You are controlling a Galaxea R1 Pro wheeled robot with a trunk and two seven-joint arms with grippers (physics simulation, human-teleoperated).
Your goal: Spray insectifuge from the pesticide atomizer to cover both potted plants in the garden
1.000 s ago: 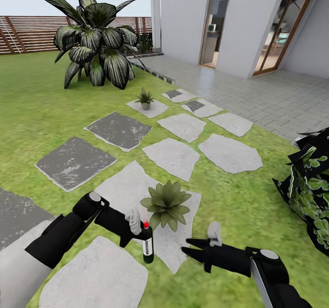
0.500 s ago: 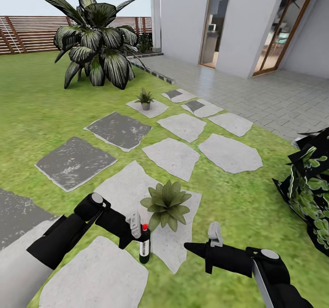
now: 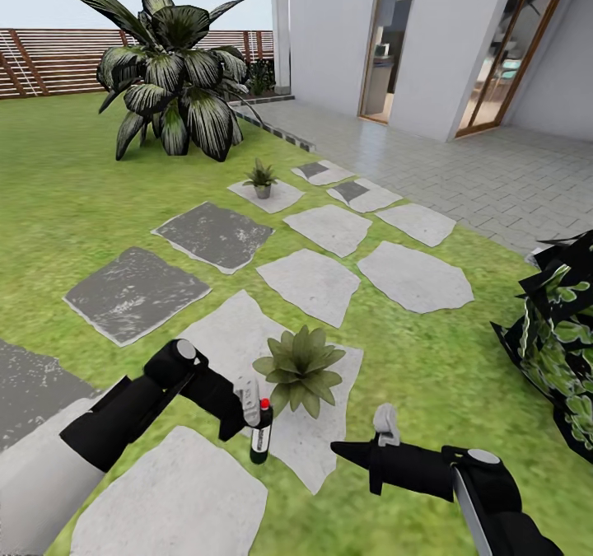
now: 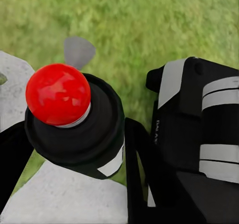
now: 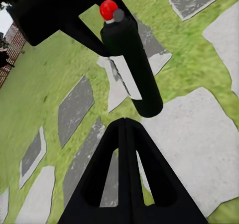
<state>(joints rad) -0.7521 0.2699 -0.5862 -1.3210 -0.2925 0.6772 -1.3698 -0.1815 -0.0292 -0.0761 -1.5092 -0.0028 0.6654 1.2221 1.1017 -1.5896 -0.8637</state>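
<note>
The pesticide atomizer [image 3: 261, 439] is a slim dark bottle with a white label patch and a red top. It stands upright, its base low over the edge of a white stepping stone [image 3: 222, 338]. My left gripper [image 3: 250, 412] is shut on its upper body; the left wrist view shows the atomizer [image 4: 74, 129] between the two black fingers. One potted plant [image 3: 300, 369] sits on the same stone just right of the bottle. The other potted plant [image 3: 261, 178] stands in a small grey pot on a far stone. My right gripper [image 3: 336, 450] is shut and empty, pointing at the atomizer [image 5: 132, 64].
A big striped-leaf palm [image 3: 169, 70] stands at the back of the lawn before a brown slatted fence [image 3: 49, 62]. A dark leafy bush [image 3: 560, 350] crowds the right edge. Grey brick paving [image 3: 461, 169] and the house wall lie at the back right.
My left arm has shifted right and drawn the atomizer slightly left and up. The right gripper's fingers have gone from slightly apart to shut.
</note>
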